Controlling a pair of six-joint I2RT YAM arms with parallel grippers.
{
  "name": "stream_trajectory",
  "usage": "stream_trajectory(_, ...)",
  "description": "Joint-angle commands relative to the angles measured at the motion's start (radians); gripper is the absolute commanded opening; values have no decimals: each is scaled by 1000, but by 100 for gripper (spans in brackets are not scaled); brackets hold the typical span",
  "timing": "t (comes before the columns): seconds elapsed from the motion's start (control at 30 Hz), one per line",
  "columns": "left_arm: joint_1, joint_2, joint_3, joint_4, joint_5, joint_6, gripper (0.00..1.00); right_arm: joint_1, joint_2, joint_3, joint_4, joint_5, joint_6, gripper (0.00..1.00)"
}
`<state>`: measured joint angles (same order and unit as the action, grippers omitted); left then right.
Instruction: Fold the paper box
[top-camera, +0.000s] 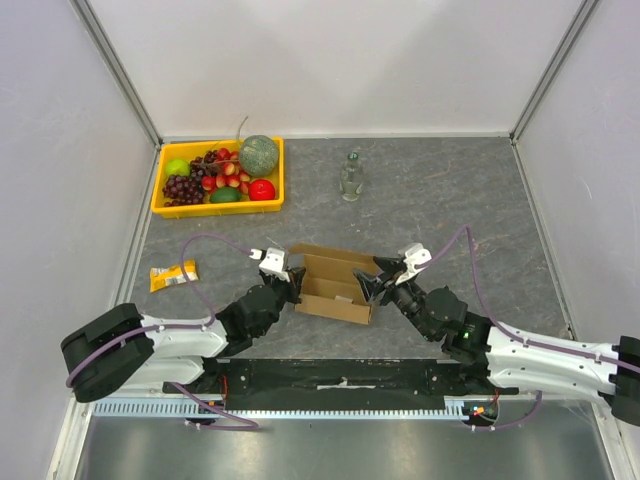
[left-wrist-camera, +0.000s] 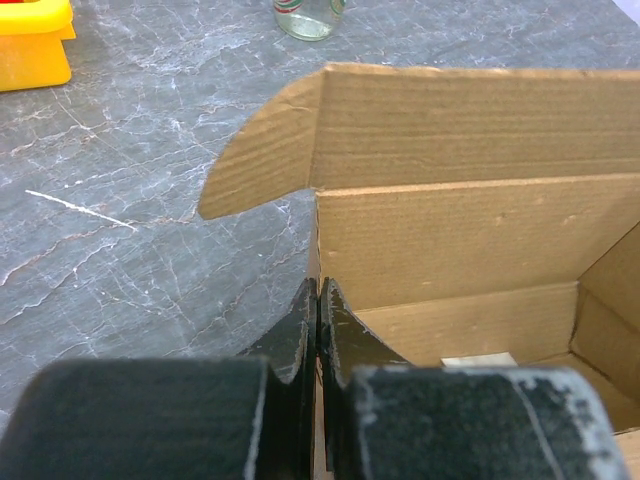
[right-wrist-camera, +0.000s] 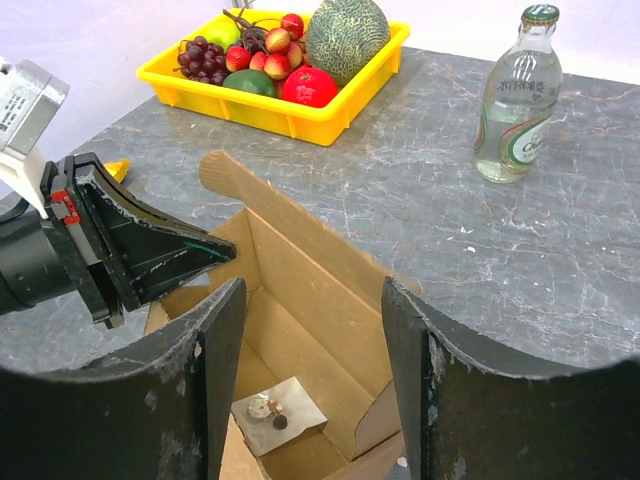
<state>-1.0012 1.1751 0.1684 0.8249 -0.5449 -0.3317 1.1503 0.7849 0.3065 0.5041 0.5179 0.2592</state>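
Note:
The paper box (top-camera: 335, 285) is brown corrugated cardboard, standing open-topped at the table's middle, with its back flap raised. My left gripper (top-camera: 292, 283) is shut on the box's left wall; in the left wrist view (left-wrist-camera: 318, 290) the thin cardboard edge sits between the closed jaws, and the box (left-wrist-camera: 470, 230) fills the right side. My right gripper (top-camera: 372, 283) is open at the box's right end. In the right wrist view (right-wrist-camera: 312, 288) its fingers straddle the box's open inside (right-wrist-camera: 310, 290), touching nothing I can see. A small silvery slip (right-wrist-camera: 275, 412) lies on the box floor.
A yellow fruit tray (top-camera: 160, 205) stands at the back left. A glass bottle (top-camera: 350, 177) stands behind the box, also in the right wrist view (right-wrist-camera: 515, 100). A yellow snack packet (top-camera: 174, 274) lies at the left. White walls enclose the table.

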Motion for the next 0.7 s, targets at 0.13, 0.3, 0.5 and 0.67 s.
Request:
stream_trajectory(0.13,-13,-52,-21,55,2,79,2,6,-30,196,-252,79,-24,66)
stream_trajectory(0.3,-13,-49,-59,123,29,98,2,-6,65,380,-406,130,-61,69)
stream_trajectory(0.5,-13,-60,-98,158,43,95,2,-135,145,494,-530,-175,-73,66)
stream_trajectory(0.67,-13,-72,-104,158,48,102,2,-264,212,543,-624,-578,-190,68)
